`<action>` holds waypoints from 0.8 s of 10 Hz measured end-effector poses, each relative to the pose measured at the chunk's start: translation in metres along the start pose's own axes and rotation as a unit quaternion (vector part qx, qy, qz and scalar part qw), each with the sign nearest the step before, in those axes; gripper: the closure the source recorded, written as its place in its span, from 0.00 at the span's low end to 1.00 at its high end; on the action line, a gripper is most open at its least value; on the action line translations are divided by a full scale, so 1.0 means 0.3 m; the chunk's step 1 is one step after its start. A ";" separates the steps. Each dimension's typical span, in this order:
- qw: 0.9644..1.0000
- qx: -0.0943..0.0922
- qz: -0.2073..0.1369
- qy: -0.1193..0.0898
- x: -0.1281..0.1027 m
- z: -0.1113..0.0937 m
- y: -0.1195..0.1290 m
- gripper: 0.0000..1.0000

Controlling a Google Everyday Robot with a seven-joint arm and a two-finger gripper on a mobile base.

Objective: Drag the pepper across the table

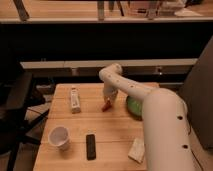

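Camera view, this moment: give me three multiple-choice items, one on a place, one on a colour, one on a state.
1. Where is the gripper?
A. Over the table's middle, at the pepper
B. Above the white cup
C. Off the table

2. What colour is the bowl?
A. Blue
B. Green
C. Black

3. How does the white cup stand?
A. Tipped on its side
B. Upside down
C. Upright, mouth up

Key: 1 A, the gripper points down at the red-orange pepper on the wooden table. 2 B, a green rim shows beside the arm. 3 C, its open mouth faces up.
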 end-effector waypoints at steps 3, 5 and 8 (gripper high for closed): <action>1.000 0.003 0.009 0.000 0.021 0.000 0.064 1.00; 1.000 0.003 0.007 -0.003 0.001 0.001 0.062 1.00; 1.000 0.005 0.008 -0.003 0.002 0.002 0.107 1.00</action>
